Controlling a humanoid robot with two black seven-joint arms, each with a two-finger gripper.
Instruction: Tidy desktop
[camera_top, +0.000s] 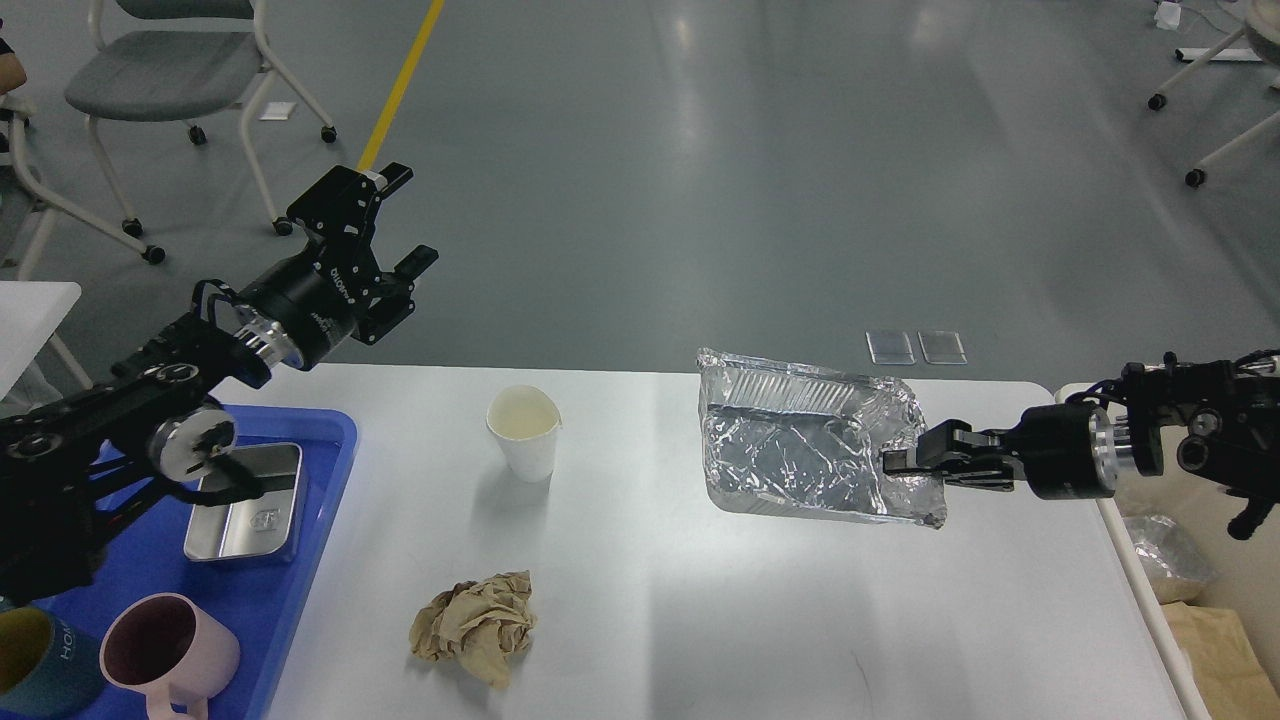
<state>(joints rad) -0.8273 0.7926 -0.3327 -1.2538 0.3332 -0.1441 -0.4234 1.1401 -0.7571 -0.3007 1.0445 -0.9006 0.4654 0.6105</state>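
Note:
The white desktop fills the lower part of the head view. My right gripper is shut on the right rim of a crumpled foil container, which hangs tilted just above the desktop's right half. A white paper cup stands upright near the back middle. A brown crumpled paper ball lies near the front. My left gripper is open and empty, raised beyond the desktop's back left edge, up and left of the cup.
A blue tray at the left holds a steel box, a pink mug and a teal mug. A bin with bagged rubbish sits beside the right edge. Chairs stand on the floor behind.

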